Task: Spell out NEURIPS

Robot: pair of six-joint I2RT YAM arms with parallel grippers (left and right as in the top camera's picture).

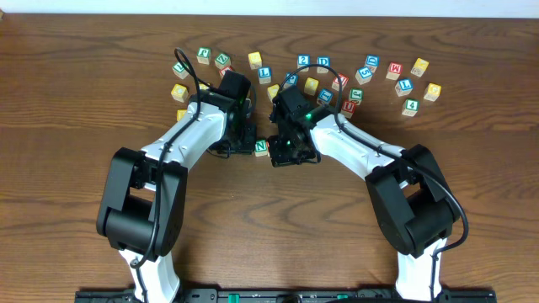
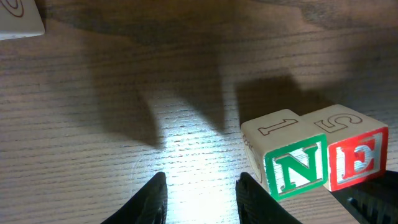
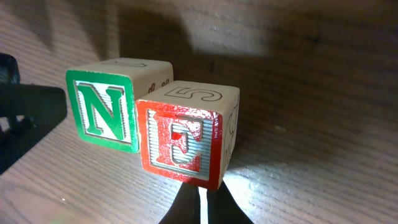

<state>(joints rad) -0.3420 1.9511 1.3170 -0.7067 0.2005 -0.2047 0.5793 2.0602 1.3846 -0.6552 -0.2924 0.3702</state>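
Observation:
Two light-wood cubes stand side by side and touching on the table: a green N cube (image 3: 102, 112) (image 2: 292, 165) (image 1: 261, 148) and, to its right, a red E cube (image 3: 180, 140) (image 2: 357, 155). My right gripper (image 3: 200, 208) is shut, its tips pressed together right at the E cube's lower front edge, holding nothing. From overhead that gripper (image 1: 285, 151) hides the E cube. My left gripper (image 2: 201, 199) sits just left of the N cube, open, with bare table between its fingers. The other NEURIPS letters cannot all be picked out here.
Several more lettered cubes lie scattered across the back of the table, among them a blue 2 (image 1: 303, 61), a D (image 1: 323, 62) and an L (image 1: 264, 74). Another cube's corner (image 2: 18, 18) shows at the top left of the left wrist view.

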